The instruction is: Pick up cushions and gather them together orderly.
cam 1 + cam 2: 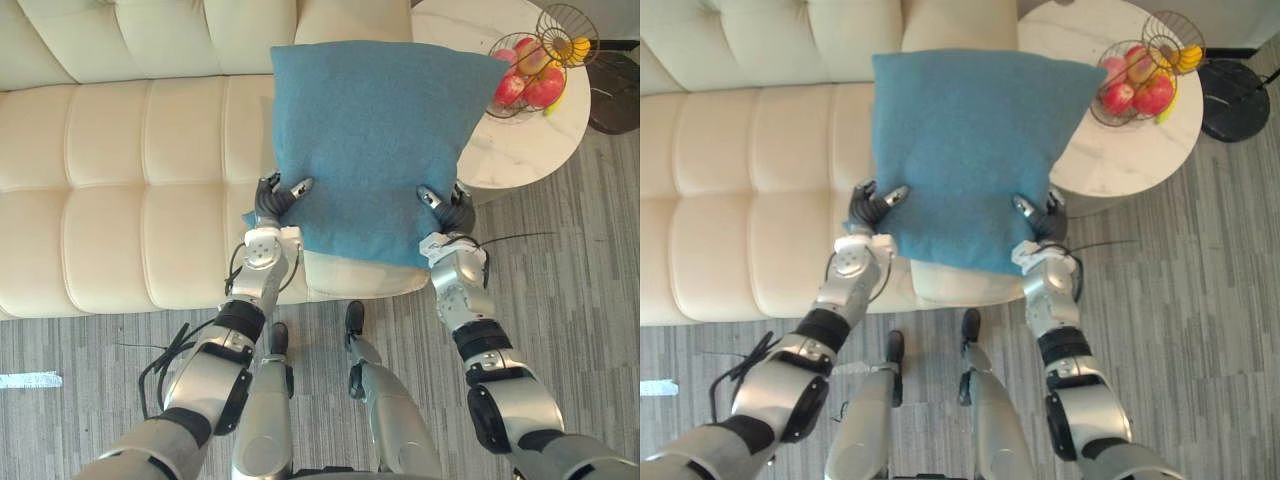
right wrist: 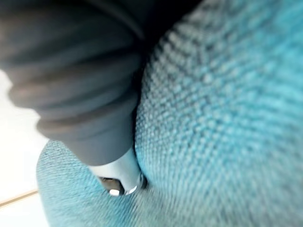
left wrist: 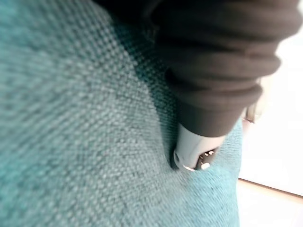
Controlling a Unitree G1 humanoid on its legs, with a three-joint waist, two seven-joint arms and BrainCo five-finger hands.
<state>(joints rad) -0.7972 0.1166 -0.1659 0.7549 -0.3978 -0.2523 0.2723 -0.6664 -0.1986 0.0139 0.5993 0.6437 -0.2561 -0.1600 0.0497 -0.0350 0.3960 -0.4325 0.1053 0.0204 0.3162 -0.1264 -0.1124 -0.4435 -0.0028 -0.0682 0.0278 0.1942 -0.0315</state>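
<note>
I am holding the blue cushion (image 1: 375, 140) up in front of me with both hands, above the right end of the cream sofa (image 1: 120, 170). My left hand (image 1: 275, 200) is clamping the cushion's lower left edge: the thumb is lying on the front face and the fingers are curling in at the side. My right hand (image 1: 448, 208) is doing the same at the lower right edge, pinching the cloth just above the corner. In the left wrist view one of my fingers (image 3: 191, 151) is pressing a dent into the weave, and in the right wrist view a finger (image 2: 118, 177) is digging in likewise.

The cushion is looking close to square, so I cannot tell a long axis. Its broad face is turning up toward my head, its top edge is pointing toward the sofa back and its bottom edge toward me. It is sitting a little askew, the bottom edge dropping toward my right. Its upper right corner is overlapping the round white table (image 1: 520, 150) beside the sofa, close to the wire fruit basket (image 1: 525, 75) that is carrying red apples (image 1: 545, 88).
</note>
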